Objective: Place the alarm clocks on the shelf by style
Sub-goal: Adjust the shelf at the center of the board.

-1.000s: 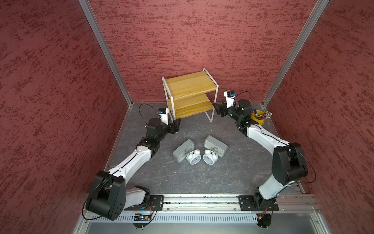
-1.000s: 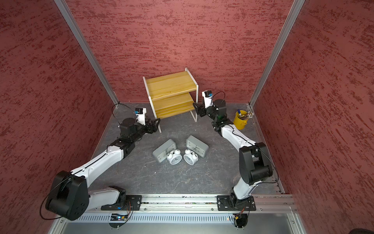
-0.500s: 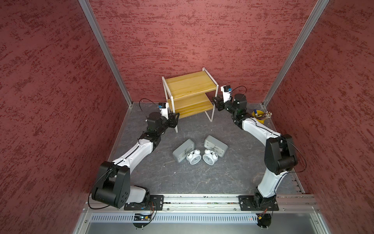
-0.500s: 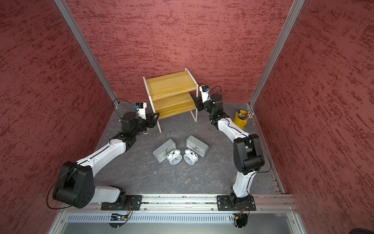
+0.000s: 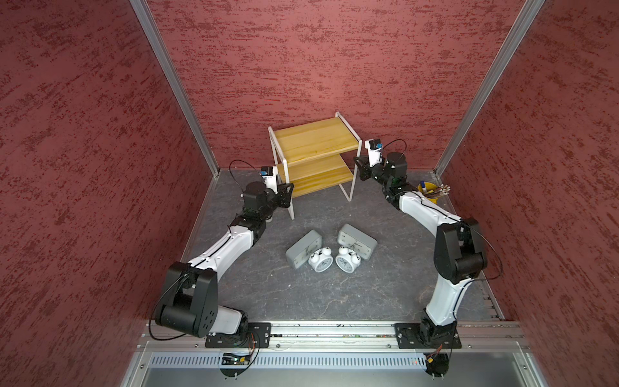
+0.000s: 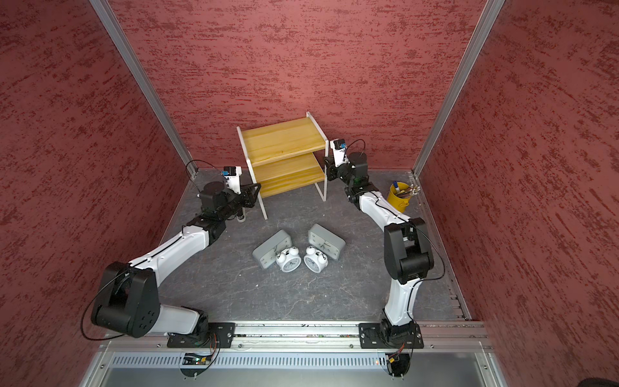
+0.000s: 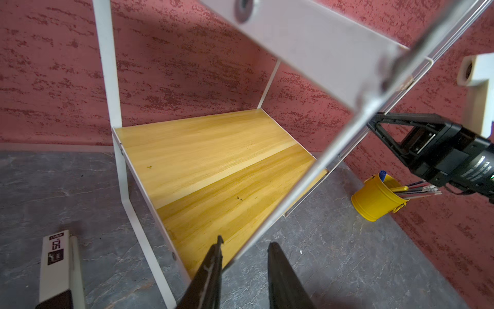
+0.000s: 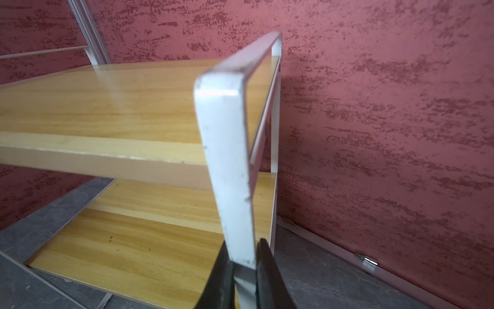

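As the four alarm clocks (image 5: 320, 263) huddle at the centre of the desk (image 5: 301, 301), the shelf (image 5: 315, 137) stands at 12 o'clock. The right gripper (image 8: 244, 248) is clamped on its 4 o'clock leg; the left gripper (image 7: 246, 240) straddles the 8 o'clock leg, slightly open, a gap showing.

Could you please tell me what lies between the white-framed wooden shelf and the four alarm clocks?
Nothing: only bare dark grey tabletop, seen in both top views.

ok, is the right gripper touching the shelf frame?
Touching. The right wrist view shows the right gripper with its fingers pressed against both sides of the white frame post of the shelf, with no gap.
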Action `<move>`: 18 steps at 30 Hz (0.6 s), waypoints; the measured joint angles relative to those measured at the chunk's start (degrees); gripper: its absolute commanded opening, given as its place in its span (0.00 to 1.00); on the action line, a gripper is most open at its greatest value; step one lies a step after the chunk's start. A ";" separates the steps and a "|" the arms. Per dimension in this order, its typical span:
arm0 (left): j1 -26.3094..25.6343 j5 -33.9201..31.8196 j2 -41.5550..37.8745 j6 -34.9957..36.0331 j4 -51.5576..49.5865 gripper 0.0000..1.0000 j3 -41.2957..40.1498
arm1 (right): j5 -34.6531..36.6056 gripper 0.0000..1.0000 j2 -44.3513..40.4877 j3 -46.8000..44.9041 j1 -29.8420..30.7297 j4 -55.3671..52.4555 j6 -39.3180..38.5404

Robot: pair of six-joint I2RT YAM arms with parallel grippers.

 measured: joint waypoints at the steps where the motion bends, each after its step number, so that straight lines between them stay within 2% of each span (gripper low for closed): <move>1: 0.09 -0.04 0.02 0.00 -0.04 0.20 0.00 | 0.02 0.01 0.00 -0.02 0.00 0.02 -0.15; 9: 0.35 1.18 0.13 2.58 -1.29 0.10 0.59 | 0.79 0.00 -0.94 -2.12 0.00 1.81 -0.46; 18: 0.37 5.57 2.51 4.70 -2.03 0.08 3.06 | 4.57 0.00 -10.80 -12.94 -0.28 1.42 0.31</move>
